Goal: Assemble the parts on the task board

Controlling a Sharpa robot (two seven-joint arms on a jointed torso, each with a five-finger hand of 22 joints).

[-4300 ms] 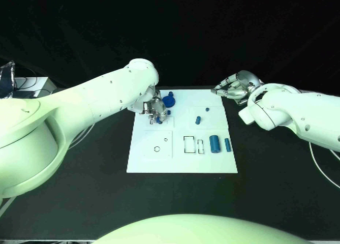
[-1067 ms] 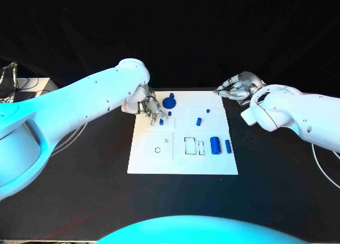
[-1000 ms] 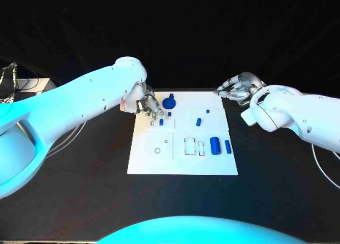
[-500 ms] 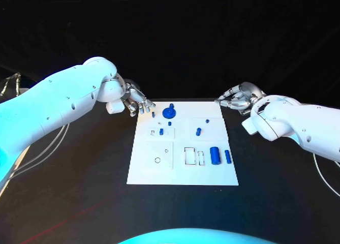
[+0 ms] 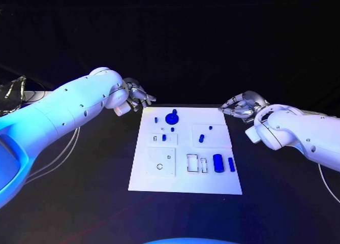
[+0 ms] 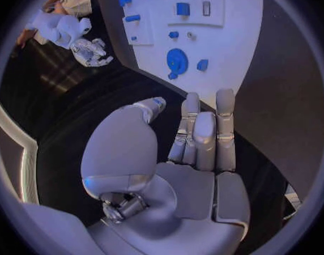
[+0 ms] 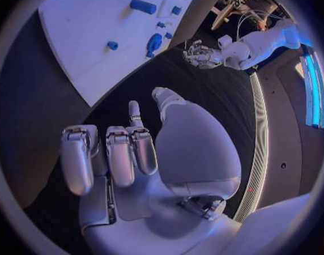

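The white task board (image 5: 184, 175) lies in the middle of the black table. At its far end are a round blue disc (image 5: 171, 119), a small blue peg (image 5: 156, 120) and a blue piece (image 5: 164, 137) in a square recess. Two blue cylinders (image 5: 217, 162) lie at the right side, beside a rectangular slot (image 5: 192, 161). My left hand (image 5: 136, 96) hovers off the board's far left corner with its fingers spread and holds nothing. Off the far right corner, my right hand (image 5: 239, 105) has loosely bent fingers and is empty. The left wrist view looks past straight fingers (image 6: 204, 130) at the disc (image 6: 177, 59).
Black table surrounds the board on all sides. A small ring outline (image 5: 159, 166) marks the board's left near panel. Cables and a pale object (image 5: 8, 94) sit at the far left edge. The right wrist view has the board (image 7: 98, 22) and my left hand (image 7: 201, 56) beyond it.
My left hand has moved away from the board's far left part to just beyond the far left corner, off the board. The small blue parts it covered now show. The right hand stays put.
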